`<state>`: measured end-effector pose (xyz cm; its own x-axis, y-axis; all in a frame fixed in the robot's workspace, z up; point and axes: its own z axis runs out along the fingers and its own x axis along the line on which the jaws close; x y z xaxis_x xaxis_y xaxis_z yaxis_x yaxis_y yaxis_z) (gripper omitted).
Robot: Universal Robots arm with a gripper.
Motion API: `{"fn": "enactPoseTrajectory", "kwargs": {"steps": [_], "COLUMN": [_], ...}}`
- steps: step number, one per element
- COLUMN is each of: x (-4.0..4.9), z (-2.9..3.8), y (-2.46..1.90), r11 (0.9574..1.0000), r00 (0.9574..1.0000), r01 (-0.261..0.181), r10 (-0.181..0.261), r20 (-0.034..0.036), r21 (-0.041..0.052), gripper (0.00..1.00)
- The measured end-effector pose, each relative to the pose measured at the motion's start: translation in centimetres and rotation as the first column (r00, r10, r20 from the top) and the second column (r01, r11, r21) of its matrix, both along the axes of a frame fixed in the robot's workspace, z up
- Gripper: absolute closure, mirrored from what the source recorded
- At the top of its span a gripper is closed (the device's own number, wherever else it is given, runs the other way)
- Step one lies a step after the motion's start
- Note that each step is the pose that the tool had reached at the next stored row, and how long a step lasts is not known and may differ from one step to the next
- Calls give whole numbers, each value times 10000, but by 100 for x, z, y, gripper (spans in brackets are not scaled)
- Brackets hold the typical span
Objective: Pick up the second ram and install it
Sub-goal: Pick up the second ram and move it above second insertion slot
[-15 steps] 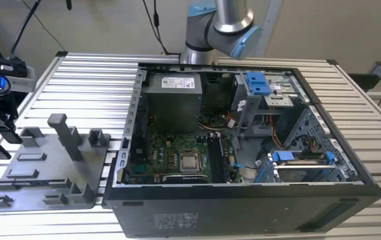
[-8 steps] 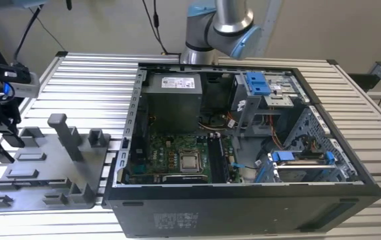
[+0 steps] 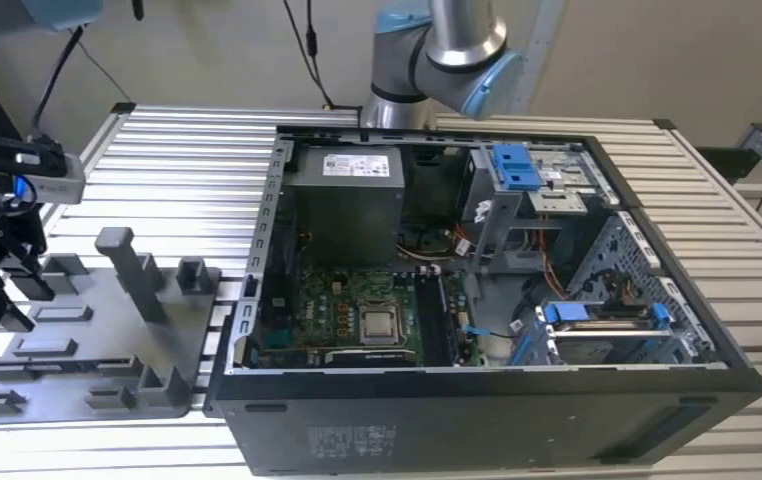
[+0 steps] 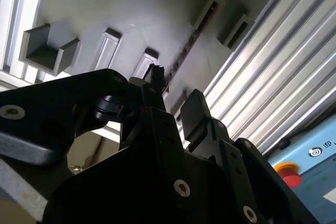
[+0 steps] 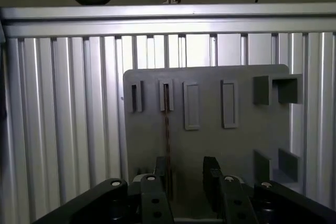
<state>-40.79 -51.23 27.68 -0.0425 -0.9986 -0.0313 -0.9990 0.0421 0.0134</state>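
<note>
First wrist view: the second ram [image 5: 167, 124] is seen not yet lifted from its holder [image 5: 247, 129], the gripper [image 5: 185, 167] spread open and empty

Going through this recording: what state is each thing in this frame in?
gripper: open, holding nothing.
second ram: standing on edge in a slot of the gray fixture, not gripped.
computer case: side open, motherboard exposed.
</note>
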Motion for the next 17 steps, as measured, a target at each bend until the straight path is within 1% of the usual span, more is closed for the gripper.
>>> {"fn": "enactPoseTrajectory", "kwargs": {"steps": [10,17], "x": [2,2], "z": [-141,-246], "y": [-1,-1], "r11": [10000,9999], "r00": [10000,10000], "r01": [-1,-7], "r10": [1,7], "r20": [0,0], "r21": [-26,-101], "gripper": [58,58]}}
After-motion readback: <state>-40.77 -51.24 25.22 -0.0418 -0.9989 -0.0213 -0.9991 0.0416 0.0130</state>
